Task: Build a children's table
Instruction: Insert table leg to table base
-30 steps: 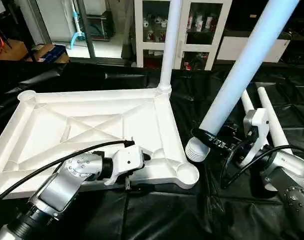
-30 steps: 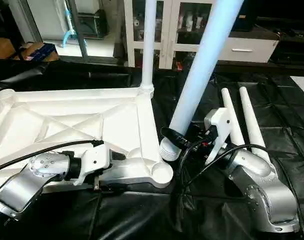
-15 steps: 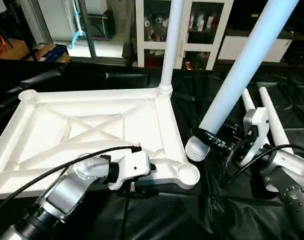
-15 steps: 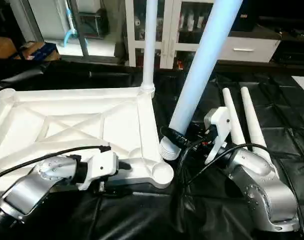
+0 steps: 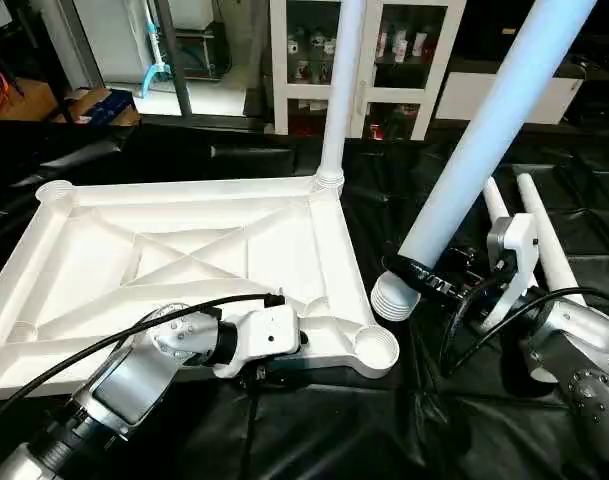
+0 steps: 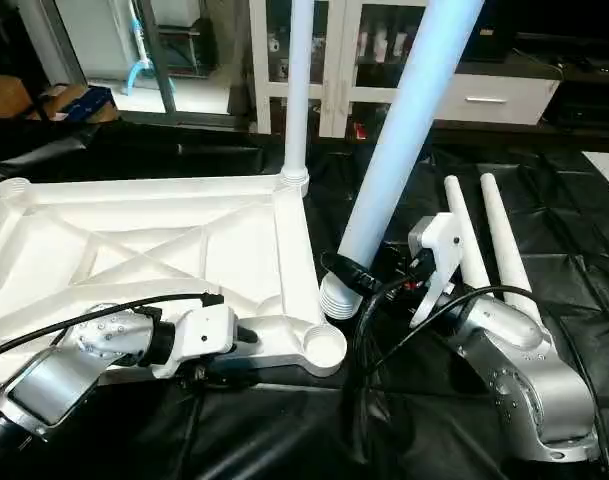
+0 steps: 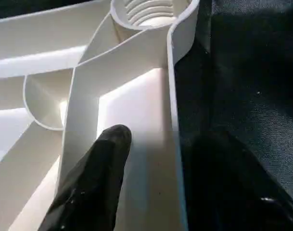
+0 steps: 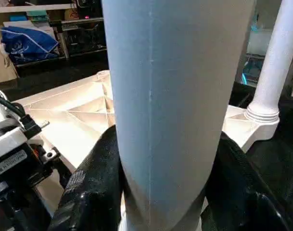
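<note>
The children's table top (image 5: pixel 184 260) lies upside down on a black, crinkled sheet (image 5: pixel 314 430), a rectangle of smooth white moulded plastic with raised edge walls, diagonal ribs that cross in an X, and a round socket at each corner. The near right corner socket (image 5: pixel 375 349) is an open cup; in the left wrist view its inside shows ridged thread rings (image 7: pixel 151 9). One long white tube leg (image 5: pixel 342 90) stands upright in the far right corner socket, seated in a ringed collar.

The left gripper (image 7: pixel 151 192) sits at the near edge of the top, just short of the open socket. Its two matte black fingers straddle the thin edge wall, one finger (image 7: pixel 95 178) inside on the white plastic, the other outside over the black sheet; whether they press the wall I cannot tell.

The right gripper (image 8: pixel 170 183) is clamped on a second leg (image 5: pixel 484 140), a smooth, pale, tapered tube, held tilted with its ribbed, threaded end (image 5: pixel 391 298) low, just right of the open socket and apart from it. The black fingers (image 8: pixel 95 183) lie against both sides of the tube.

Two more tapered white legs (image 6: pixel 489 250) lie side by side on the sheet, beyond the right forearm. A white glass-door cabinet (image 5: pixel 364 60) stands behind. A small label on the left wrist housing, seen in the right wrist view, is too small to read.
</note>
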